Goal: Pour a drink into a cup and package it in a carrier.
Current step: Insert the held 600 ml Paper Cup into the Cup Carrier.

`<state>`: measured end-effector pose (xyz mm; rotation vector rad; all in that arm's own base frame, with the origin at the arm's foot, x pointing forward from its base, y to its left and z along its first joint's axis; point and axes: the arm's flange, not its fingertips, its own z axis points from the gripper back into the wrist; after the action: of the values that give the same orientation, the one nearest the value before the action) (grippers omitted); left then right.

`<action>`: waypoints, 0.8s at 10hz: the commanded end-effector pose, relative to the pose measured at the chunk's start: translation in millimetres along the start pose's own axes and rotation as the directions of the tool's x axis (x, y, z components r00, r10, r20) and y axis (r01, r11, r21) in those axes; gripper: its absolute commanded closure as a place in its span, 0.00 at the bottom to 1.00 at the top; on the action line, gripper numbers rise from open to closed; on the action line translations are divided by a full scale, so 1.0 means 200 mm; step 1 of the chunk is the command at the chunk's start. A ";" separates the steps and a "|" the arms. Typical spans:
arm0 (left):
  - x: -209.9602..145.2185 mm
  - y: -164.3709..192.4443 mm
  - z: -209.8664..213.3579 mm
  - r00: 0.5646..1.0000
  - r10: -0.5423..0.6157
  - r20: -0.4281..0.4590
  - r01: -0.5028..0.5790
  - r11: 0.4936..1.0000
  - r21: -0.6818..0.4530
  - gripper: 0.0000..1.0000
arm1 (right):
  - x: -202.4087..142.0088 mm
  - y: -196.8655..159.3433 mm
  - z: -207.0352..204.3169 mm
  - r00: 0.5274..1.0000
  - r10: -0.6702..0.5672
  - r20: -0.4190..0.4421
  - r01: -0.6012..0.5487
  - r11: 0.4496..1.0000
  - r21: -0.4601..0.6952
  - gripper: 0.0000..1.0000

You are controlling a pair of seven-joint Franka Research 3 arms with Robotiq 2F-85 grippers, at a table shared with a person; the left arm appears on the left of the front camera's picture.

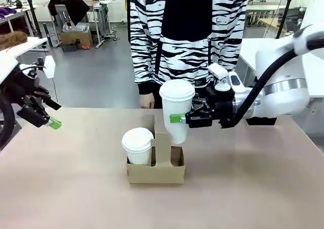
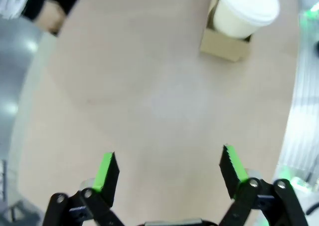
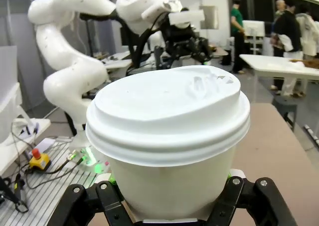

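Observation:
My right gripper (image 1: pixel 180 119) is shut on a tall white lidded paper cup (image 1: pixel 176 107), held upright with its base just above the right compartment of the brown cardboard carrier (image 1: pixel 156 172). A second lidded cup (image 1: pixel 137 144) stands in the carrier's left compartment, beside the upright centre handle (image 1: pixel 162 147). In the right wrist view the held cup (image 3: pixel 168 131) sits between my black fingers (image 3: pixel 102 202). My left gripper (image 1: pixel 49 120) hangs open at the table's left; its wrist view shows the open gripper (image 2: pixel 169 167) over bare table, with the carrier (image 2: pixel 224 45) and seated cup (image 2: pixel 245 9) farther off. The jar of drink is out of view.
A person in a black-and-white striped top stands at the far edge, one hand (image 1: pixel 147 101) resting near the table behind the carrier. The beige tabletop (image 1: pixel 76 188) spreads wide around the carrier. Other tables and people stand far behind.

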<state>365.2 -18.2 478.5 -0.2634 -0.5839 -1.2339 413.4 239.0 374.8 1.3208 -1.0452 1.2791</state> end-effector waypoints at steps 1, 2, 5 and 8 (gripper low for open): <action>-0.08 -0.03 -0.08 0.992 -0.101 0.077 0.105 0.993 -0.051 0.00 | -0.05 -0.07 -0.03 0.999 0.035 0.003 -0.035 0.995 0.093 0.25; -0.10 0.01 -0.13 0.987 -0.125 0.105 0.134 0.987 -0.087 0.00 | -0.10 -0.10 -0.02 0.999 0.043 0.005 -0.044 0.993 0.111 0.25; -0.12 0.04 -0.18 0.993 -0.013 0.119 0.029 0.991 -0.130 0.00 | -0.21 -0.13 -0.07 1.000 0.023 0.021 -0.026 0.988 0.150 0.25; -0.08 0.03 -0.14 0.988 -0.119 0.095 0.127 0.989 -0.080 0.00 | -0.31 -0.15 -0.09 1.000 -0.016 0.016 0.013 0.983 0.183 0.25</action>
<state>374.8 -17.8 444.7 -0.3579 -0.6057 -1.3477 430.1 256.9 313.4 1.4579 -0.9498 1.3412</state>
